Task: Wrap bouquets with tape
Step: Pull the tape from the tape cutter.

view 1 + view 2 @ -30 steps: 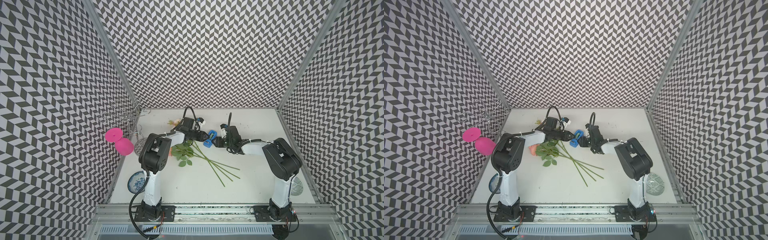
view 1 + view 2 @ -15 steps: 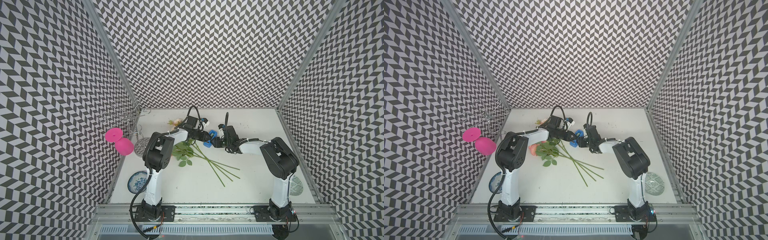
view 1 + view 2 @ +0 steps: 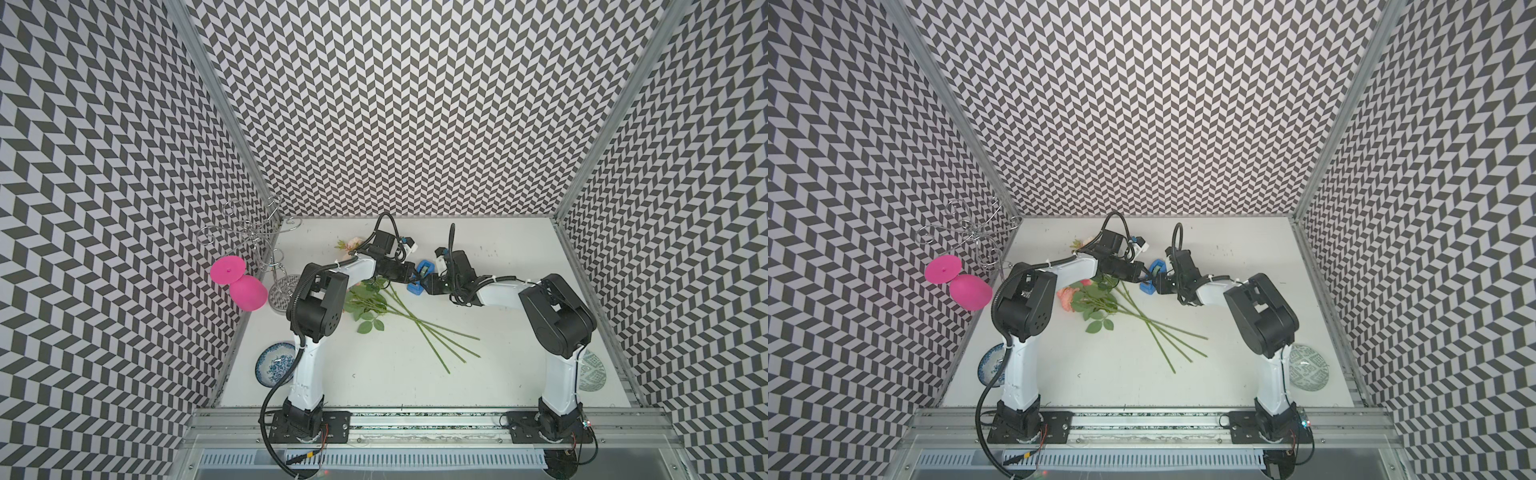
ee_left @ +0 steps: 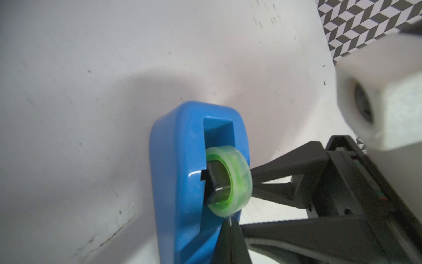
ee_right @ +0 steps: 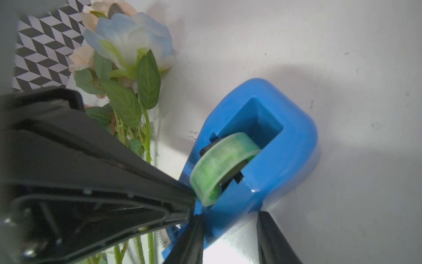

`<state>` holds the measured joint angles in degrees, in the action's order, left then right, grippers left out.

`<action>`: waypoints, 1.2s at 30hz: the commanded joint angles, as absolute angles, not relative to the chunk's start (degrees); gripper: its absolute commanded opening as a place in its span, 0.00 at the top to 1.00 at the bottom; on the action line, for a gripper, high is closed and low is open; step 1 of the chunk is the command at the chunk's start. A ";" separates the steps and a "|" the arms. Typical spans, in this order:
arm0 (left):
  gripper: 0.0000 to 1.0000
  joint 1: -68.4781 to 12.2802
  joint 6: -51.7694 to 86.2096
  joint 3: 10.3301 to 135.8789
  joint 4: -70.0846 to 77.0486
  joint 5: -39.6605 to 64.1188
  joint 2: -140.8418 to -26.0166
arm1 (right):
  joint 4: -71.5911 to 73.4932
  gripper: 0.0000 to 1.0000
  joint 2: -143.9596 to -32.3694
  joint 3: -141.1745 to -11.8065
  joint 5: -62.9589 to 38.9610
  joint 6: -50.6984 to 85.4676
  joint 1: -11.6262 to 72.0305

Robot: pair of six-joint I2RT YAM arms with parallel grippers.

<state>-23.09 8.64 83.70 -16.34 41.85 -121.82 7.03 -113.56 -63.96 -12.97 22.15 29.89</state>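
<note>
The tape is a blue dispenser [image 3: 420,276] [image 3: 1152,276] with a pale green roll [image 4: 235,180] [image 5: 219,164], standing mid-table towards the back. My left gripper [image 4: 231,228] [image 3: 409,274] is shut at the roll's lower edge, with a thin strip of tape pinched between its tips. My right gripper [image 5: 229,216] [image 3: 430,286] straddles the dispenser's low end from the opposite side and holds it. The bouquets [image 3: 415,328] [image 3: 1142,320] lie loose just in front, three green stems fanned towards the front right. Their leaves and blooms [image 3: 1067,297] [image 5: 132,38] are partly under my left arm.
A pink goblet [image 3: 245,286] hangs on a wire stand [image 3: 266,245] at the left wall. A blue patterned bowl [image 3: 274,368] sits front left. A green patterned plate [image 3: 592,372] lies front right behind my right arm's base.
My left gripper has edged right at the dispenser and closed at the tape roll. My right gripper has stayed at the dispenser, shifting only slightly.
</note>
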 commanded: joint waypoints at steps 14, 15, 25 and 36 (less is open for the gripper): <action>1.00 -21.85 20.62 75.52 -17.08 51.96 -111.63 | 2.99 0.65 -116.90 -64.48 -6.93 19.69 30.06; 1.00 -21.88 21.12 74.39 -16.60 51.95 -110.87 | 3.00 0.65 -116.90 -64.43 -6.87 19.56 30.07; 1.00 -22.56 26.03 68.16 -11.40 50.75 -104.10 | 3.36 0.65 -116.77 -64.09 -7.39 19.22 30.15; 0.39 -20.46 19.06 60.11 3.15 40.49 -100.81 | 3.87 0.65 -116.54 -63.74 -8.85 18.16 30.05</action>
<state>-18.90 22.24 61.54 -4.16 44.45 -102.61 6.37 -113.65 -64.71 -11.55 19.59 30.30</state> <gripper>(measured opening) 0.598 0.347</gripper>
